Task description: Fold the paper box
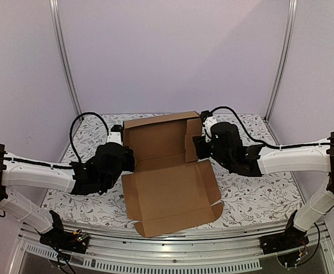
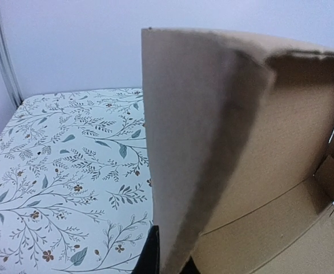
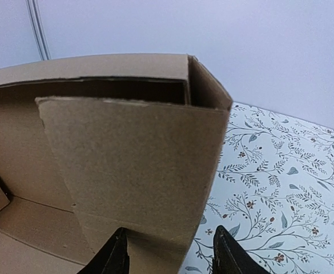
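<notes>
**Top view.** The box (image 1: 167, 188) sits mid-counter (image 1: 252, 194) between the two arms. Its long axis runs near to far: one broad panel lies flat toward the bases, and the far part stands up as walls. The left end effector (image 1: 125, 160) is at the box's left wall and the right end effector (image 1: 200, 147) at its right wall. Each is about equally close to its own side.

**Left wrist.** A raised flap of the box (image 2: 212, 142) runs down between the dark fingers (image 2: 149, 257), which are pinched tight on it. The box's inside lies to the right, the flowered counter (image 2: 58, 171) to the left.

**Right wrist.** The fingers stand moderately apart, gripping nothing. One (image 3: 112, 254) overlaps the side wall (image 3: 132, 160); the other (image 3: 229, 251) is out over the counter, apart from the cardboard. The wall lies straight ahead, so the next move likely turns on closing or pushing there. The folded corner behind it may get in the way.
</notes>
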You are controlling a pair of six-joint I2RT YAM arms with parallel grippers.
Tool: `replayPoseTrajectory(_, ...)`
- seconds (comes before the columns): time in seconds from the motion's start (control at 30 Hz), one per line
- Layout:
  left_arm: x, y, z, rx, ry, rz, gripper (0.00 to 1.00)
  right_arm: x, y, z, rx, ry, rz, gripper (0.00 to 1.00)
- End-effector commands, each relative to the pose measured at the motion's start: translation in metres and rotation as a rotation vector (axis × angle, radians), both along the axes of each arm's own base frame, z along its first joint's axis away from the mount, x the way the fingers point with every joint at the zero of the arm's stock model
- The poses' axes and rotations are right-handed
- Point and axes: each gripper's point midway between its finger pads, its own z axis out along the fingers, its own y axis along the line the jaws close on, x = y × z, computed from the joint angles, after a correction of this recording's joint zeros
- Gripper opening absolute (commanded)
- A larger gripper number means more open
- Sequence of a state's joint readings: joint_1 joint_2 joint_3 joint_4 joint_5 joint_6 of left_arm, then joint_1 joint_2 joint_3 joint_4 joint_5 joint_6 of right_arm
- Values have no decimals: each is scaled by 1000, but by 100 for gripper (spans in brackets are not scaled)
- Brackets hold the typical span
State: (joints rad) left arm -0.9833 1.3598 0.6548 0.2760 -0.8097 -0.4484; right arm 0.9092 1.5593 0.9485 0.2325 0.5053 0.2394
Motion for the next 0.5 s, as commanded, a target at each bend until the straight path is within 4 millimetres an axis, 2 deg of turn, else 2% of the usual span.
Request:
replayPoseTrajectory(0.0, -6, -18, 12, -55, -19, -48, 0, 16, -31, -8, -50, -25, -169, 45)
replayPoseTrajectory(0.13, -8, -18, 11, -50, -15, -50, 0, 16, -31, -9, -55, -26, -171, 43)
replayPoseTrajectory(0.3, -8, -17, 10, -45, -13, -47, 0, 10, -11, -8, -27, -14, -45, 59)
replayPoseTrajectory(0.47, -7, -18, 11, -41, -14, -49, 0, -3, 11, -11, -17, 12, 116, 67)
